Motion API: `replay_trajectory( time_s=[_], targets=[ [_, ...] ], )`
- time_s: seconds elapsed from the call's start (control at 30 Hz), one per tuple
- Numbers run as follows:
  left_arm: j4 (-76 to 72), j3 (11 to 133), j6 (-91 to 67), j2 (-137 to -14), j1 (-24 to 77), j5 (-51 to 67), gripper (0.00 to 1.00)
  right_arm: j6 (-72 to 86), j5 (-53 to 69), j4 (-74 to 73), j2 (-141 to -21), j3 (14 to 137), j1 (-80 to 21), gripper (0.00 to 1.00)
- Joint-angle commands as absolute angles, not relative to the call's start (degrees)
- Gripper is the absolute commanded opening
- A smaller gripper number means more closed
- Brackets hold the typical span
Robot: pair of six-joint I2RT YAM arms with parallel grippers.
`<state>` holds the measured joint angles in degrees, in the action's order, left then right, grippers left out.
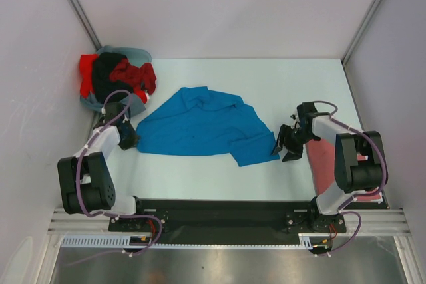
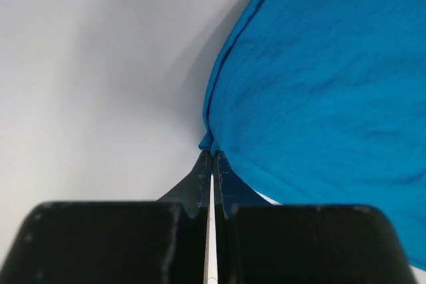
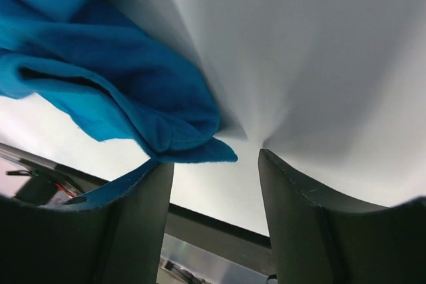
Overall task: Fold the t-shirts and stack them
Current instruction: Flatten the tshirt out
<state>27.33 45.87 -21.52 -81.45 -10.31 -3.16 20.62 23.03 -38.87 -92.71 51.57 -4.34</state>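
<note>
The blue t-shirt (image 1: 200, 124) lies rumpled and half opened on the white surface (image 1: 266, 78), stretched between the two hands; the left hand (image 2: 212, 156) has its fingers pressed together on the hem corner nearest it, the cloth rising straight off its tips, and I take that for a pinch meant to anchor that end; the right hand (image 3: 214, 161) stands with its fingers spread, the opposite corner of the shirt bunched just ahead of them and a fold trailing past the inner finger, so nothing is caught there yet; it looks placed to close on that corner, so that both ends can be pulled apart and the shirt drawn flat before any fold. Beyond the left hand, off to its outer side, a pile of t-shirts (image 1: 116, 81) in bright red, black and grey-blue waits in a heap against the wall; behind the right hand, under its arm, a pinkish-red t-shirt (image 1: 324, 154) lies flat, perhaps the start of the stack. The risk, I'd guess, is the right fingers closing on the loose fold and not the true corner, which would leave the shirt twisted.
</note>
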Motion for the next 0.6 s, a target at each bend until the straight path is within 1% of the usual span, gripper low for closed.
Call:
replay_trajectory(
  time_s=[0.0, 0.07, 0.1, 0.13, 0.33, 0.4, 0.47, 0.53, 0.57],
  targets=[
    [28.1, 45.7, -22.4, -79.3, -9.6, -1.9, 0.00, 18.6, 23.6, -34.0, -93.6, 49.7, -5.8, 0.59],
    [28.0, 45.5, -22.6, -78.9, -9.6, -1.6, 0.00, 18.7, 23.6, -33.0, -94.4, 49.4, -6.2, 0.59],
    [28.0, 45.5, -22.8, -78.8, -9.5, -1.6, 0.00, 18.6, 24.3, -32.6, -95.0, 49.7, -6.3, 0.52],
    [28.1, 45.4, -22.8, -78.8, -9.4, -1.5, 0.00, 18.9, 25.0, -32.5, -95.6, 49.9, -6.9, 0.49],
    [28.1, 45.8, -22.8, -79.1, -9.2, -1.1, 0.00, 18.9, 21.9, -31.9, -95.1, 49.2, -8.4, 0.49],
    [28.0, 46.0, -22.7, -79.1, -9.2, -1.0, 0.00, 18.8, 21.6, -31.8, -95.4, 49.3, -8.4, 0.46],
    [28.2, 46.1, -22.5, -78.8, -9.2, -0.9, 0.00, 19.2, 21.4, -31.9, -95.3, 49.2, -8.4, 0.39],
    [28.3, 46.1, -22.4, -78.7, -9.1, -1.1, 0.00, 19.4, 20.2, -32.0, -94.7, 49.0, -8.5, 0.35],
    [28.4, 46.2, -22.3, -78.6, -9.2, -1.1, 0.00, 19.6, 19.6, -32.0, -94.3, 48.7, -8.5, 0.28]
  ],
)
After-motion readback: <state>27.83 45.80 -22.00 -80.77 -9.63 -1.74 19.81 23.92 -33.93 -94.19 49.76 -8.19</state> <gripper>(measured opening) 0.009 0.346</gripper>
